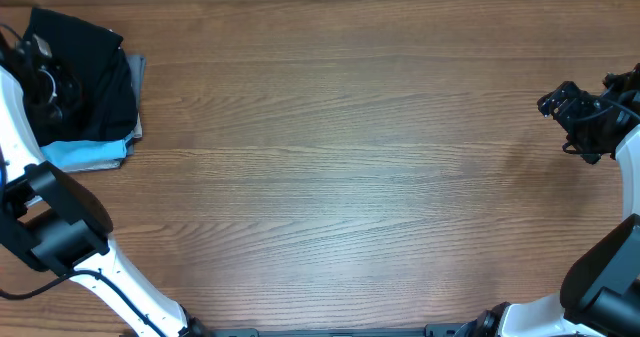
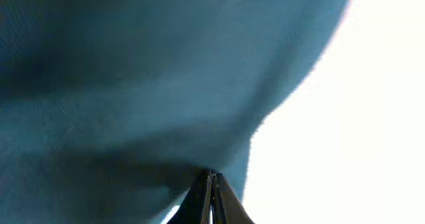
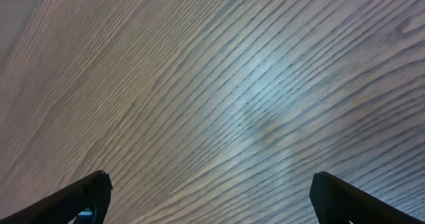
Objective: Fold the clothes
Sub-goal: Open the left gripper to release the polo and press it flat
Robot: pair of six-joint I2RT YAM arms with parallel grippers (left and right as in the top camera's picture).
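Left arm (image 1: 55,222), right arm (image 1: 605,277); one black T-shirt (image 1: 95,82); one pile (image 1: 85,155).

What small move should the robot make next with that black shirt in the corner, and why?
Probably lay the soft black T-shirt down on the pile in the corner and open the left gripper. Its fingers look shut on the fabric, the shirt lies bunched on a folded pale blue garment, and the right gripper hangs open.
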